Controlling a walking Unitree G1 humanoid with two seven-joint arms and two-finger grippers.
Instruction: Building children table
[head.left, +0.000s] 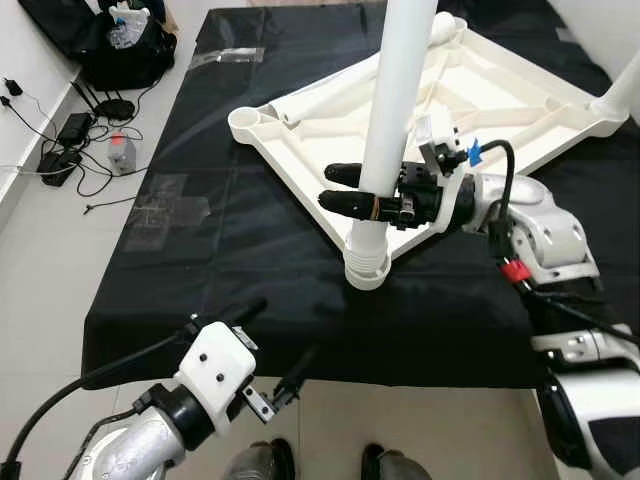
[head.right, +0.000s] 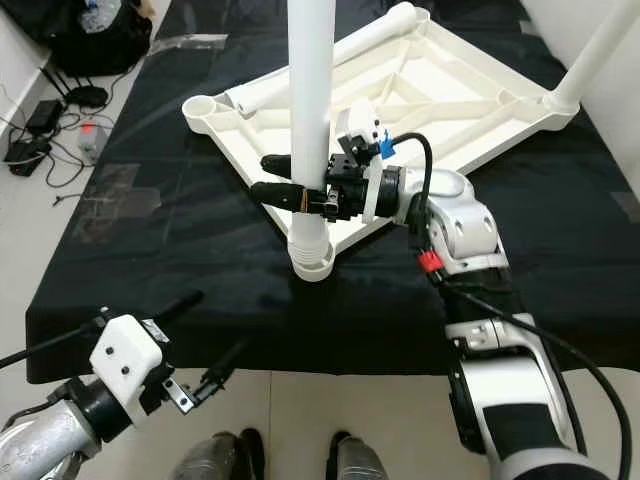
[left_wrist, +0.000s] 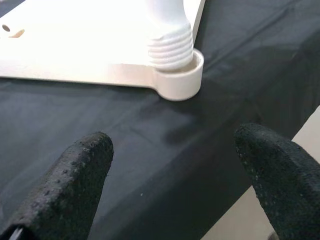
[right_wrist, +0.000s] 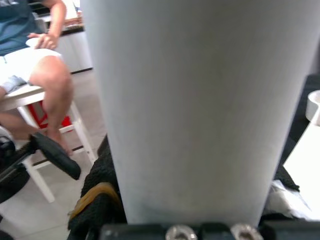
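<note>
A white children's table top (head.left: 500, 100) lies upside down on a black-covered work table (head.left: 250, 230). One white leg (head.left: 395, 90) stands upright in the near corner socket (left_wrist: 180, 82), its threaded end (left_wrist: 170, 45) partly showing above the rim. My right gripper (head.left: 335, 187) is shut on this leg just above the socket, one finger on each side. A second leg (head.left: 625, 85) stands at the right corner, and a third leg (head.right: 320, 55) lies along the far-left edge. The left corner socket (head.left: 248, 122) holds nothing. My left gripper (head.left: 275, 340) hangs open above the work table's front edge.
Off to the left, a black bag (head.left: 120, 45) sits on the floor with power adapters and cables (head.left: 70, 130). A person (right_wrist: 45, 65) sits on a white chair behind the leg in the right wrist view. My feet (head.left: 320, 465) stand at the table's front edge.
</note>
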